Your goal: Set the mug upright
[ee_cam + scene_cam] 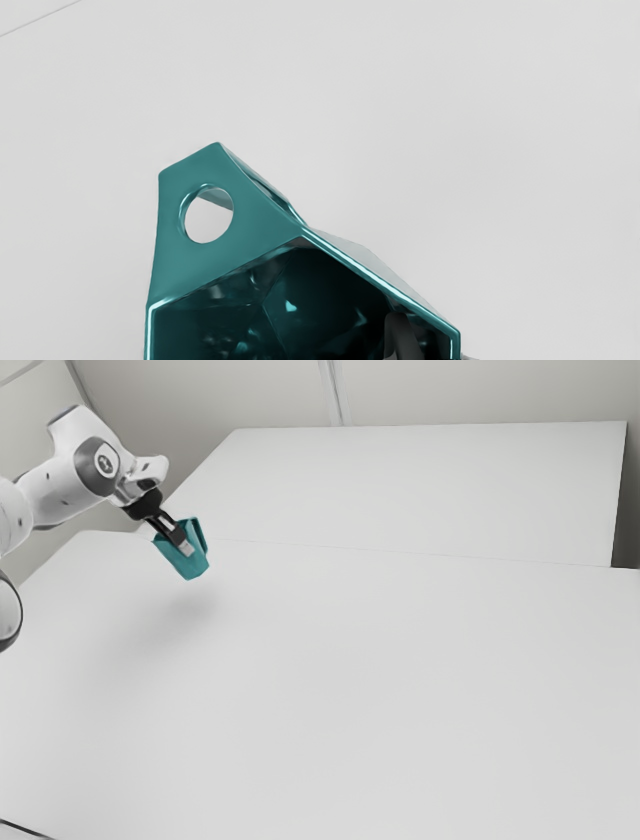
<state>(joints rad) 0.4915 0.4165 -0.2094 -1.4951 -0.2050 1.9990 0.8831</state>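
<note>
While its glossy teal facets gleam, the tilted, angular mug [188, 568] is pinched in the gripper [185, 547].

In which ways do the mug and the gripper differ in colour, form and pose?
The mug is glossy teal; the gripper is mostly black. The mug is a faceted, hollow vessel with a pierced handle, while the gripper has two slim fingers. The mug's mouth opens toward the gripper, whose fingers point down into and along the mug. Both are tilted, above the table.
</note>
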